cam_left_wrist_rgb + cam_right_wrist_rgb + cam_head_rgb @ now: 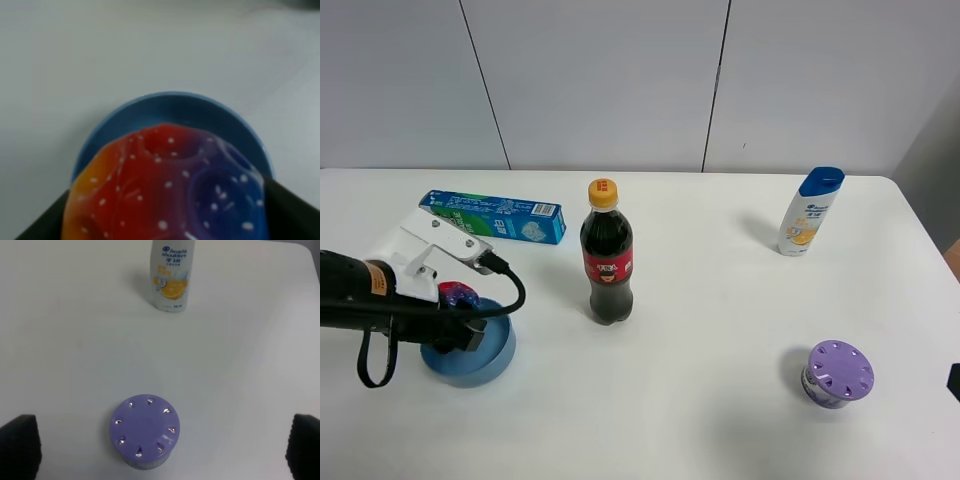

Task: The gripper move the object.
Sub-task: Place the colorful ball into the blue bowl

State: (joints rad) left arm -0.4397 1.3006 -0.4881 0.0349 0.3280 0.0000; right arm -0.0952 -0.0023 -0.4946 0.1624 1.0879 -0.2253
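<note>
White table (720, 330); left fingers (295, 210) pinch dimpled, white-speckled rainbow ball (165, 190) over blue bowl (175, 107).

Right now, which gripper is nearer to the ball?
Left. The left gripper holds the ball over the bowl; the right gripper is far off, by the jar.
</note>
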